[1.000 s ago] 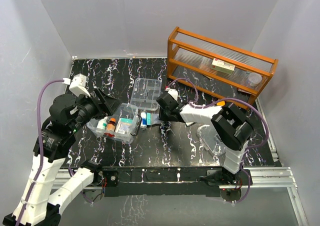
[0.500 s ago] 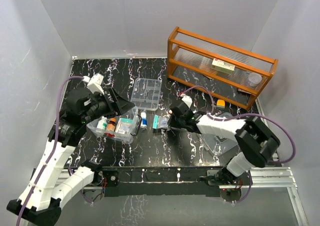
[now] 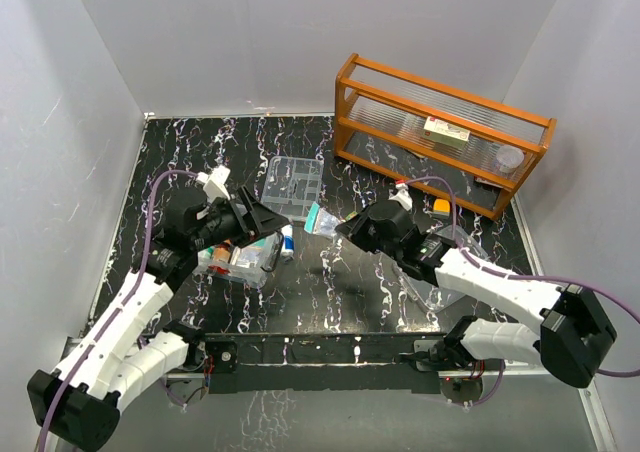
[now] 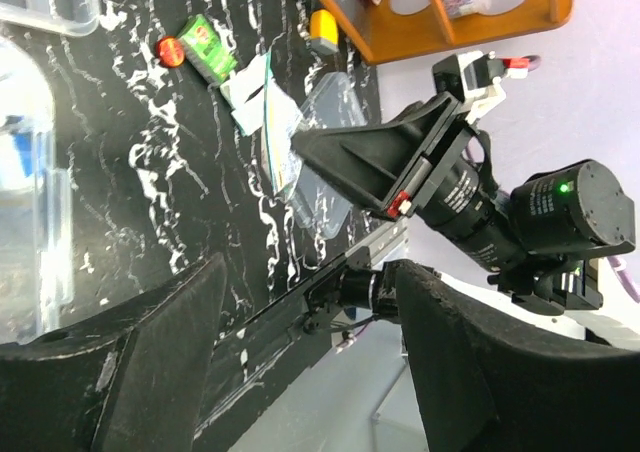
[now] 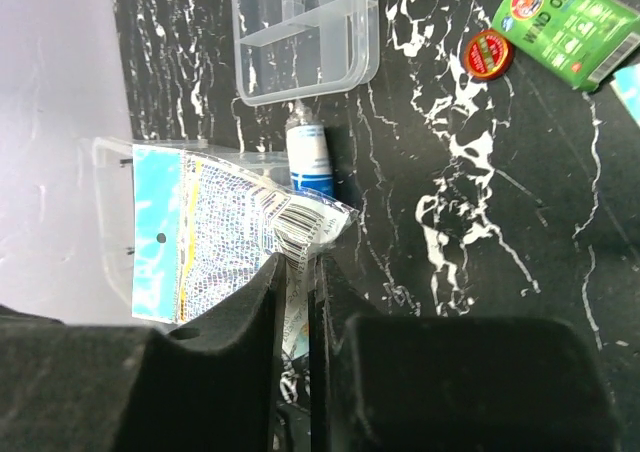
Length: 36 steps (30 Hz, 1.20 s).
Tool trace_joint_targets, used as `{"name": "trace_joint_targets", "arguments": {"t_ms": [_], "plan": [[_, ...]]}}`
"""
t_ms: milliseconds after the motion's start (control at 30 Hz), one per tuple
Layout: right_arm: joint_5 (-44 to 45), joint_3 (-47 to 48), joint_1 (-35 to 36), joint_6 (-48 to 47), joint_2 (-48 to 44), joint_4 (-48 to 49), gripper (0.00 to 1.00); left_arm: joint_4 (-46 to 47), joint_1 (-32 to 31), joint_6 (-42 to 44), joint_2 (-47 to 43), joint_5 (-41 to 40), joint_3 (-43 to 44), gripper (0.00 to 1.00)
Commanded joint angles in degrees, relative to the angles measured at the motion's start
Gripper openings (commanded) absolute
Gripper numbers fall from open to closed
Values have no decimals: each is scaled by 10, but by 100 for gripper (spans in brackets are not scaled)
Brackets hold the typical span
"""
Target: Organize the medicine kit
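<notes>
Pinching a plastic packet [image 3: 322,217] aloft, right gripper [image 3: 341,224] outstretched, left gripper [image 3: 262,222] spread wide by the medicine kit [image 3: 255,272].

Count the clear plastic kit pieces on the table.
3. The box sits below the left pincer, the divided tray lies beyond it, the lid lies partly hidden under the right arm. The right pincer holds a packet.

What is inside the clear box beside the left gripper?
The clear box holds an orange-capped bottle and a teal pack. The left gripper and its arm hang over the box's far side, so whatever lies there cannot be seen.
</notes>
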Motion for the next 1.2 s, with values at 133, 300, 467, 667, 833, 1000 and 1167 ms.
{"name": "trace_joint_targets", "arguments": {"t_ms": [133, 300, 467, 667, 833, 1000, 1167], "plan": [[-17, 22, -1, 99, -37, -16, 7, 146, -74, -44, 54, -71, -29, 67], [-20, 12, -1, 96, -41, 22, 7, 199, -125, -37, 107, -127, -35, 66], [-31, 15, -1, 105, -42, 20, 7, 262, -150, -39, 148, -152, -46, 62], [-44, 29, -1, 83, -19, 16, 8, 303, -163, -67, 185, -141, -55, 40], [-54, 21, -1, 71, -20, 29, 9, 308, -164, -82, 193, -153, -59, 32], [-70, 11, -1, 68, -24, 51, 13, 302, -166, -75, 203, -157, -55, 21], [-90, 13, -1, 7, -26, 65, 22, 296, -166, -46, 213, -136, -38, 8]]}}
